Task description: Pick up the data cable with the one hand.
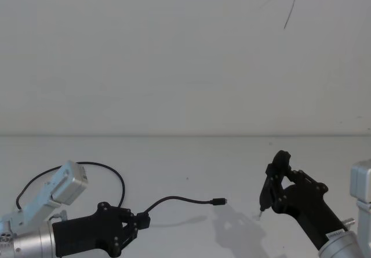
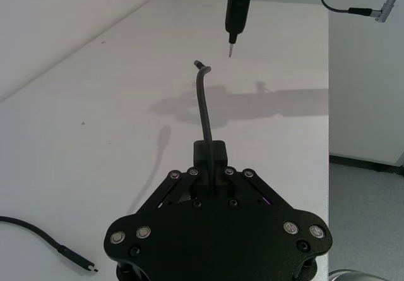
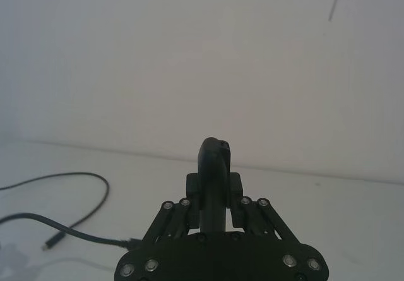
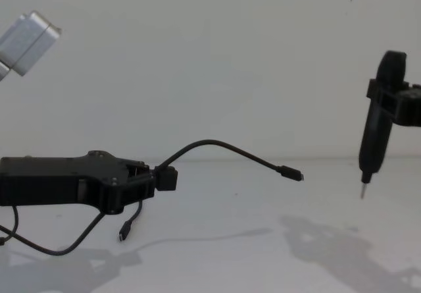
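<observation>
One hand suffices: the left end effector, clenched on the data cable, should lift slowly, keeping the plug off the pen-shaped tool gripped by the right end effector.

Bright, even light leaves the white worktop and wall pale, without hard glare, while the left claw and right claw show as dark shapes with little surface detail. Soft grey shadows of the right claw, the pen-shaped tool and the data cable lie on the worktop below and left of them, so the light comes from the upper right.
</observation>
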